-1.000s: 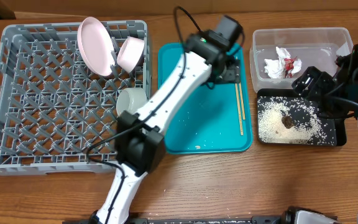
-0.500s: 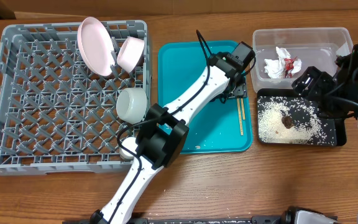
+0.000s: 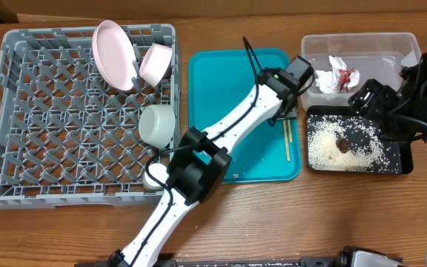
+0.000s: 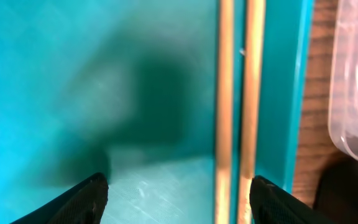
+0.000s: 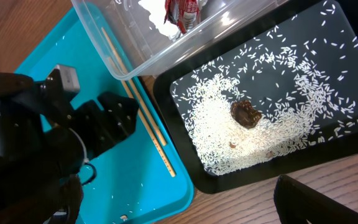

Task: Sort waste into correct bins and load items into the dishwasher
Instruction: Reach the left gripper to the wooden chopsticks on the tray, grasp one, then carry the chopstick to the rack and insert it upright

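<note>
Two wooden chopsticks lie side by side along the right edge of the teal tray; they also show in the left wrist view. My left gripper is open just above their middle, fingers straddling them, holding nothing. The grey dish rack holds a pink plate, a smaller pink bowl, a pale bowl and a white cup. The wrapper lies in the clear tub. The brown lump and rice lie in the black tray. My right gripper is open and empty.
The clear tub's corner stands right beside the teal tray's edge, close to my left fingers. A few rice grains lie on the teal tray's front corner. My left arm crosses the tray diagonally. Bare wooden table lies in front.
My left gripper has moved right and toward the front, from the teal tray's upper middle to the chopsticks at its right edge. The right arm has not moved.
</note>
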`<state>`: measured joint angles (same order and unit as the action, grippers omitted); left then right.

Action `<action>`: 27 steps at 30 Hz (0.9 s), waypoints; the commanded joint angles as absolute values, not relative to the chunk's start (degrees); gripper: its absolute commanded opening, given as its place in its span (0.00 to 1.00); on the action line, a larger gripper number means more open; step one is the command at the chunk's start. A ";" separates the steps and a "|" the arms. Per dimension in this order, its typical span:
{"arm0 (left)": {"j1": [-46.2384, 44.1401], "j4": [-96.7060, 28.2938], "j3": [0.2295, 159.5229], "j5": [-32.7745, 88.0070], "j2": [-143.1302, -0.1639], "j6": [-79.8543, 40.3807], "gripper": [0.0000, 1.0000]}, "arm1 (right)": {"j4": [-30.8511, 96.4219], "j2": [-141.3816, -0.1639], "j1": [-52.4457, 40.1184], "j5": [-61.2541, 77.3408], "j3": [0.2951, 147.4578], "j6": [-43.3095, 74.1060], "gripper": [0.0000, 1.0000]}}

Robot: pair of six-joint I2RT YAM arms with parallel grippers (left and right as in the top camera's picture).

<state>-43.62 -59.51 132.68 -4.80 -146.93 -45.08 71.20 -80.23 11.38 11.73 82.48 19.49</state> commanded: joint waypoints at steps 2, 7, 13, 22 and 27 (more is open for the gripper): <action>-44.51 -59.37 132.77 -8.14 -147.89 -45.84 0.75 | 71.05 -80.23 11.64 11.40 83.66 19.44 1.00; -44.51 -59.75 132.25 -8.12 -147.96 -45.87 0.71 | 71.02 -80.23 11.64 11.40 83.66 19.44 1.00; -44.66 -59.96 132.03 -8.12 -149.01 -45.89 0.67 | 71.02 -80.23 11.64 11.40 83.66 19.44 1.00; -44.66 -62.59 131.68 -8.10 -150.65 -45.89 0.56 | 71.02 -80.23 11.64 11.40 83.66 19.44 1.00; -44.66 -64.05 131.50 -8.14 -150.65 -45.87 0.45 | 71.02 -80.23 11.64 11.40 83.66 19.44 1.00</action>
